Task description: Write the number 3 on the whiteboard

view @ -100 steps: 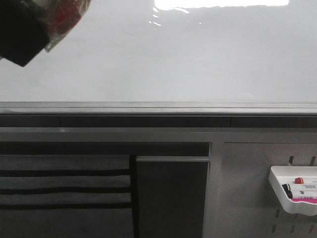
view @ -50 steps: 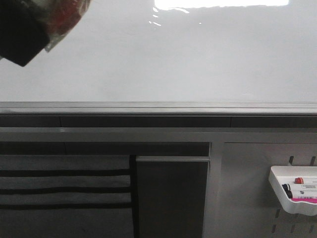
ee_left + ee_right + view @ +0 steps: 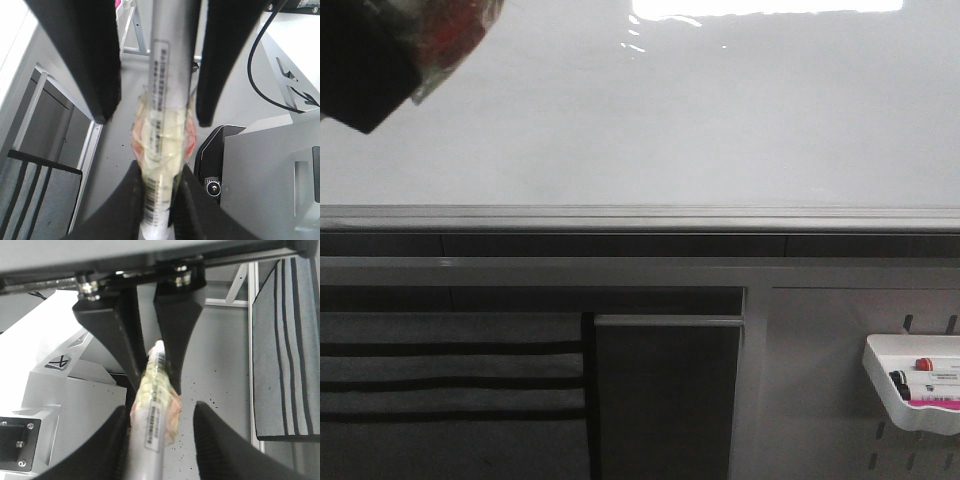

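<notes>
The whiteboard (image 3: 670, 120) fills the upper front view, glossy and blank; no number 3 shows on it. A grey marker (image 3: 162, 90) wrapped in yellowish tape is clamped in my left gripper (image 3: 161, 200). My right gripper (image 3: 160, 412) is open around the same marker (image 3: 150, 430); the barrel leans on one finger, with a gap to the other. Its black fingers (image 3: 85, 60) flank the marker in the left wrist view. In the front view a dark gripper part with the taped marker (image 3: 440, 40) sits in the upper left corner, in front of the board.
The board's grey metal frame edge (image 3: 640, 215) runs across the middle. Below it are a dark panel (image 3: 665, 395), grey striped fabric (image 3: 450, 380), and a white tray (image 3: 915, 385) with markers on a grey slotted panel at the lower right.
</notes>
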Robot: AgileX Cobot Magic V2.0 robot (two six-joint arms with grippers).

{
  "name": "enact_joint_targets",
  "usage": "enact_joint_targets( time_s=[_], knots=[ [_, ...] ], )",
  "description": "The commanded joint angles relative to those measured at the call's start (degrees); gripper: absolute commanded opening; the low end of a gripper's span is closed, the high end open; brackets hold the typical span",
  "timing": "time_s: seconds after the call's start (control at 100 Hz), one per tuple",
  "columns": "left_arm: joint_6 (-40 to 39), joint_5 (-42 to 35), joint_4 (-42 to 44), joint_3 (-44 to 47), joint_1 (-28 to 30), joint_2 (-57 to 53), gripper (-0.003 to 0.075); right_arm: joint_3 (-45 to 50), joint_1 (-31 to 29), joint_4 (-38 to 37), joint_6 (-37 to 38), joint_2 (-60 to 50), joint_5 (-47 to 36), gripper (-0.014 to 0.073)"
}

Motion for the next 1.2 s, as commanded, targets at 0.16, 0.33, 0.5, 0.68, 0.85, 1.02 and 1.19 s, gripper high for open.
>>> enact_joint_targets(
  time_s=[0.16,0.33,0.5,0.68,0.85,1.02,1.19],
  knots=[
    [-2.16,-1.96,-2.64,-1.99,-0.52,-0.89,-0.002,-1.96,0.27,1.88,0.02,-1.49,-1.56,0.026],
    [-3.67,-1.96,-2.64,-1.99,-0.52,-0.89,-0.002,-1.96,0.27,1.88,0.02,-1.49,-1.68,0.026],
    [-3.67,-1.96,-2.64,-1.99,-0.52,-0.89,-0.002,-1.96,0.27,2.31,0.02,-1.49,-1.89,0.026],
    [-3.67,-1.96,-2.64,-1.99,-0.52,-0.89,-0.002,-1.96,0.27,2.54,0.02,-1.49,-1.89,0.0206],
    [-3.67,-1.96,-2.64,-1.99,-0.52,-0.89,-0.002,-1.96,0.27,2.54,0.02,-1.49,-1.51,0.003],
    [-3.67,-1.96,-2.64,-1.99,-0.52,-0.89,-0.002,-1.96,0.27,2.54,0.02,-1.49,-1.51,-0.0031],
    [-3.67,-1.39,-2.64,-1.99,-0.41,-0.89,0.0044,-1.96,0.27,0.69,0.36,-1.49,-1.28,-0.0031]
  ],
)
